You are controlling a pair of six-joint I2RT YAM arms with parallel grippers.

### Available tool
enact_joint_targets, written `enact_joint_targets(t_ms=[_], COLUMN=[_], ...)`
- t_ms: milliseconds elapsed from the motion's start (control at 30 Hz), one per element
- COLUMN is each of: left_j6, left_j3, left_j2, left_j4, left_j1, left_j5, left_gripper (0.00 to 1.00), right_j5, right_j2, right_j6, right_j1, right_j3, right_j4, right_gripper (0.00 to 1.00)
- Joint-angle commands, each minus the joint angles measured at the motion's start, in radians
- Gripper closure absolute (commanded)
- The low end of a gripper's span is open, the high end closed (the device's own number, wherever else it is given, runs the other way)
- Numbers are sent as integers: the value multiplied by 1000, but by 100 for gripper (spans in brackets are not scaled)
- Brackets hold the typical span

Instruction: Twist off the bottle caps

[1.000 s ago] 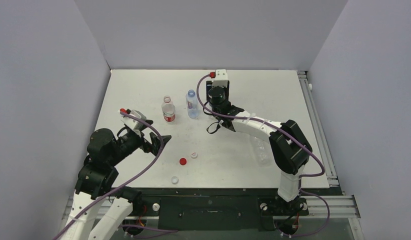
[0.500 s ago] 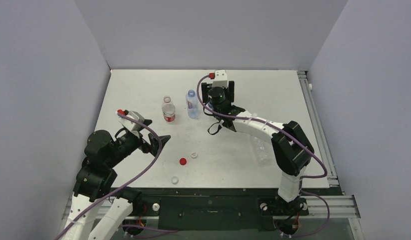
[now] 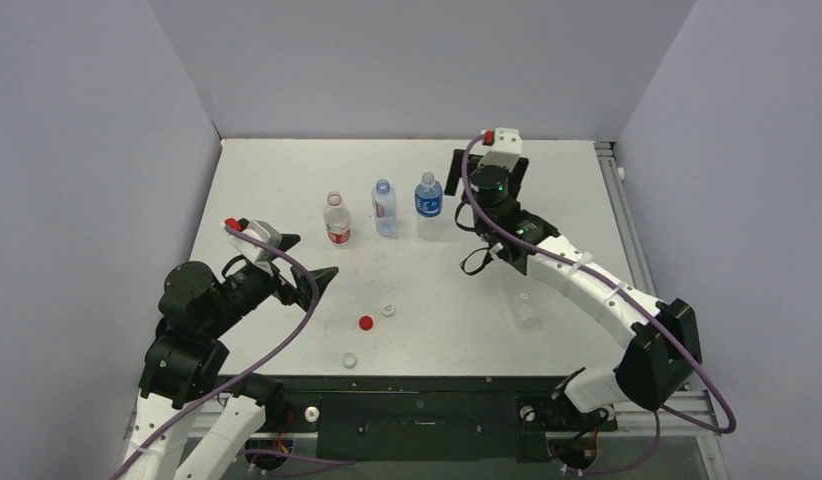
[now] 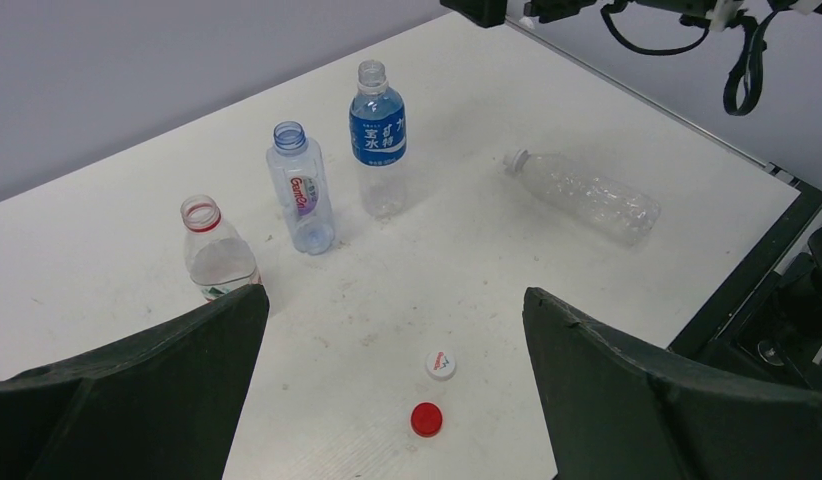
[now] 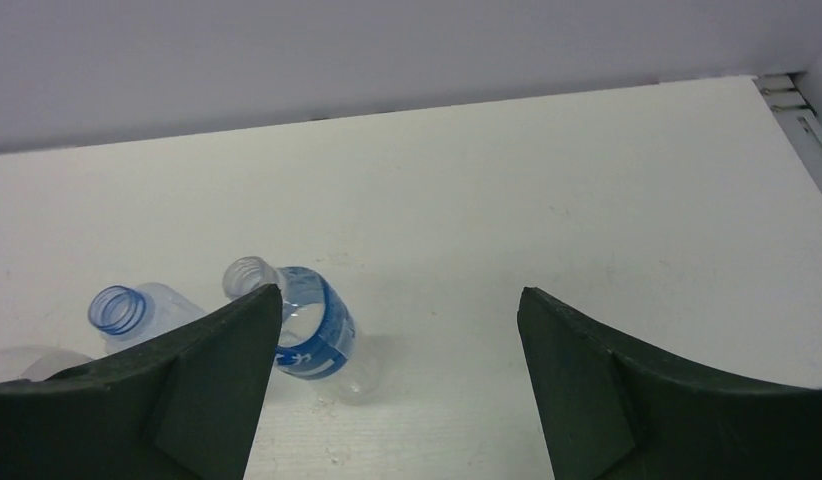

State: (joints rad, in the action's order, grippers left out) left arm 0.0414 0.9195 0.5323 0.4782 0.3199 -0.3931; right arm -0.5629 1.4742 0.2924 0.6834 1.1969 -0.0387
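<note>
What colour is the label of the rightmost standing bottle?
The label is blue with white characters, clearest in the left wrist view.

I see three bottles upright in a row on the white table (image 3: 567, 190), mouths open: red-label bottle (image 3: 336, 222) at left, pale-label bottle (image 3: 385, 210) in the middle, blue-label bottle (image 3: 428, 205) at right. A bare bottle (image 3: 526, 303) lies on its side, well apart, nearer and to the right. Grey walls (image 3: 417, 60) around.
</note>
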Motion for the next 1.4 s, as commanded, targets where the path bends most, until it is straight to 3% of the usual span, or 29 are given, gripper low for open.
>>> enact_joint_targets(t_ms=[0,133,267,467,900,1100,1200,1300,1367], left_j6=[20,37,42,44,55,62,73,86,95], left_j3=[82,125,145,153,177,162,156,159,161], left_j2=[23,54,72,79,79,73,74,79,82], left_j4=[4,24,35,52,93,106,92,80,75], left_j1=[1,1,1,1,1,1,1,1,2], left_j5=[2,-28,-43,-46,-76,-109,-116,-129,-141], left_gripper=[3,3,3,3,3,3,3,4,3], right_j5=[-10,128,255,417,520,512,501,487,479], right_j2=[-71,-55,-43,4,190,146,90,13,-64], right_j6=[205,251,239,210,225,271,283,299,310], right_j1=[-104,-217,-283,-346,-355,-355,-354,-348,-335], right_j3=[-3,-4,-65,-142,-206,-224,-237,-237,-225], right_j4=[366,581,663,658,567,530,527,548,564], right_gripper=[17,17,16,16,17,49,73,86,86])
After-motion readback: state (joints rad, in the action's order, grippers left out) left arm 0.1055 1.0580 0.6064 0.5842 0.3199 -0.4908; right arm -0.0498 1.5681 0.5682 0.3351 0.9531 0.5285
